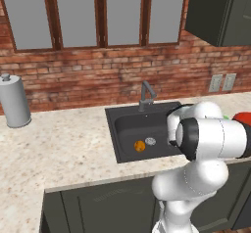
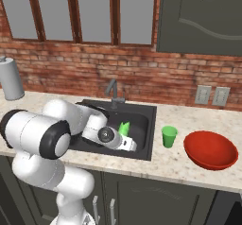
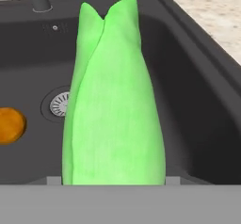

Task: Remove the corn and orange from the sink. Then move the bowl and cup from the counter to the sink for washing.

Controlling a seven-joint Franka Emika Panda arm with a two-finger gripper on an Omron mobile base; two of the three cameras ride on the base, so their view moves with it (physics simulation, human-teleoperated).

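The corn (image 3: pixel 113 100), a bright green husked cob, stands up close in the hand view and hides the fingertips. In the right base view my gripper (image 2: pixel 125 136) is shut on the corn (image 2: pixel 124 128), which points up over the sink (image 2: pixel 142 120). The orange (image 1: pixel 139 146) lies on the basin floor beside the silver drain (image 1: pixel 150 141), and it sits at the left edge of the hand view as the orange (image 3: pixel 9 125). The green cup (image 2: pixel 169 136) and the red bowl (image 2: pixel 210 149) stand on the counter right of the sink.
A dark faucet (image 2: pixel 113 92) rises behind the basin. A grey cylinder (image 1: pixel 14 102) stands at the far left of the counter. Wall outlets (image 2: pixel 211 95) sit above the bowl, under a dark upper cabinet (image 2: pixel 203 16). The brick wall closes the back.
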